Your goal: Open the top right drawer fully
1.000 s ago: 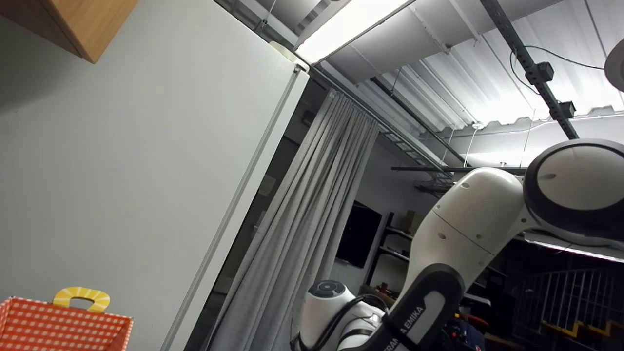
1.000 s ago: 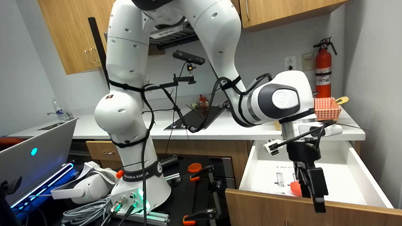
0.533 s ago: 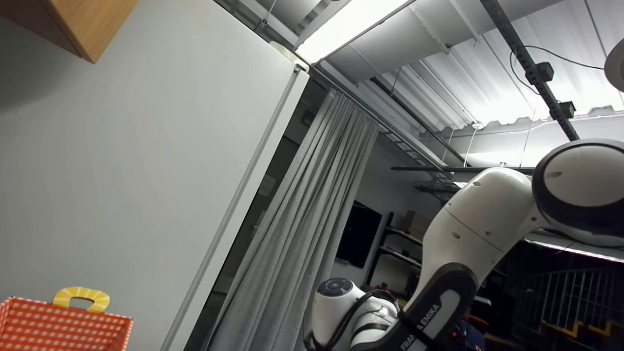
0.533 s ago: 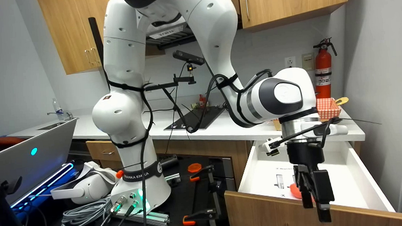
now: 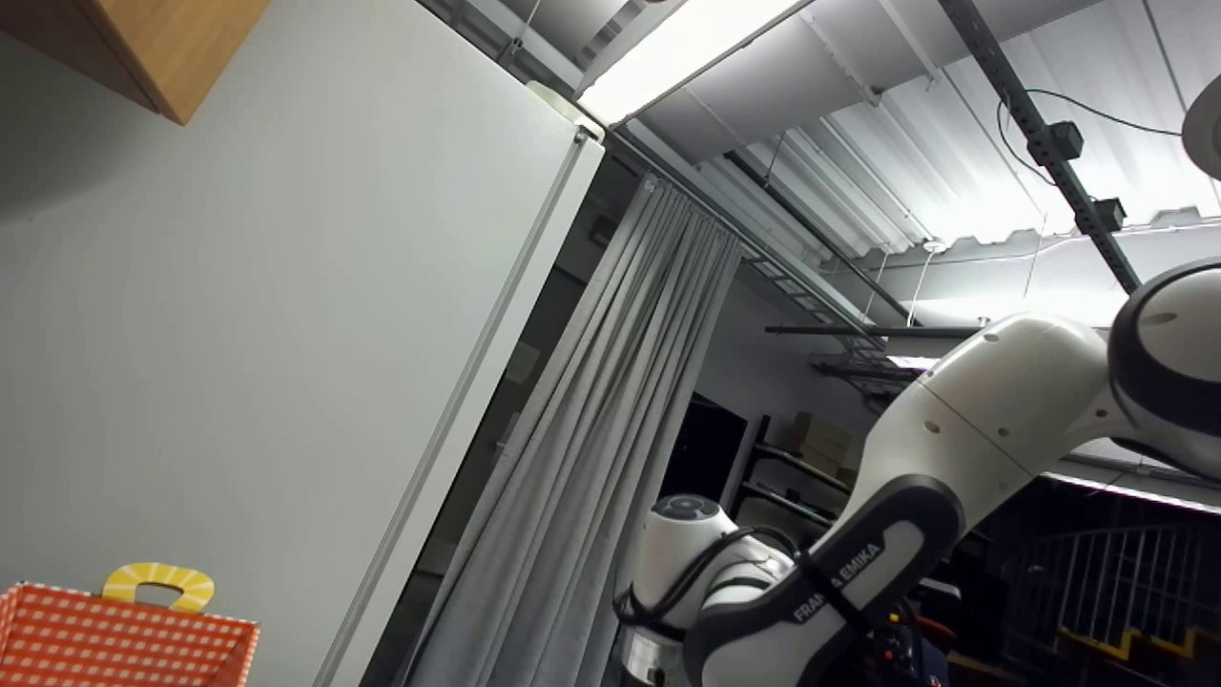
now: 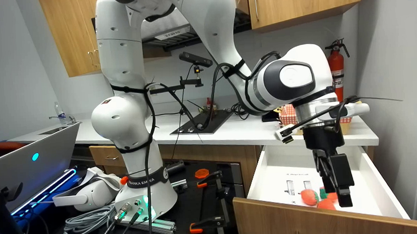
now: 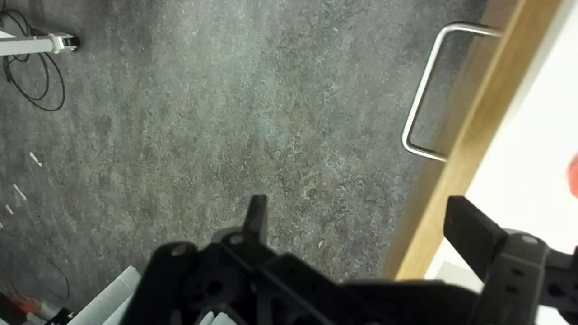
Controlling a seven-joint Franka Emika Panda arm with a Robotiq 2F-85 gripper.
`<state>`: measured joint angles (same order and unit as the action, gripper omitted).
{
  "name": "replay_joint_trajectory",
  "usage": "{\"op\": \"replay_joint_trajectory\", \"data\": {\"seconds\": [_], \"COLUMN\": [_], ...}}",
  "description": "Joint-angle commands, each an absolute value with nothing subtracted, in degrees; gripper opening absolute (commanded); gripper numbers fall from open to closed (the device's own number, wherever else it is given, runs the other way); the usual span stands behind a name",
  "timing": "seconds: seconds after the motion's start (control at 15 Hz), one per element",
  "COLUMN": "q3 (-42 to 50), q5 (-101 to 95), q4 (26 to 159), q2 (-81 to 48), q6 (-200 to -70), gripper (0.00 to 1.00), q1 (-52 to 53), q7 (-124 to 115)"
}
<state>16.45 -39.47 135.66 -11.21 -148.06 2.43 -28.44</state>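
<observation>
Jaws hang higher than half a second ago, spread wide and holding nothing, clear of the slim silver metal bar handle (image 7: 423,83). That lift uncovers more of the red rounded items with green parts (image 6: 309,197) inside the wood-fronted, white-walled drawer (image 6: 271,219), which has not visibly budged over that same half second. It stands far out beneath the right end of the white flat-topped desk (image 6: 231,135) in an exterior view, so the pull looks finished or nearly so; whether any travel remains is hard to judge from these angles. The drawer points straight out from the desk. Its front panel (image 7: 467,149) has its long axis slanting from upper right to lower centre in the wrist view, the handle's bar roughly parallel.
</observation>
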Motion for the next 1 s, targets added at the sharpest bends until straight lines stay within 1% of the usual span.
{"op": "replay_joint_trajectory", "data": {"seconds": [0.0, 0.53, 0.93], "q3": [11.18, 1.88, -1.16], "q5": [-28.45, 2.88, 19.15], "q4": [137.66, 138.65, 138.44], "q2": [-5.7, 0.73, 3.51], "q6": [-147.96, -147.94, -147.86], "gripper": [1.0, 1.0, 1.0], "q1": [-0.31, 0.56, 2.07], "q7": [-21.66, -3.3, 7.98]}}
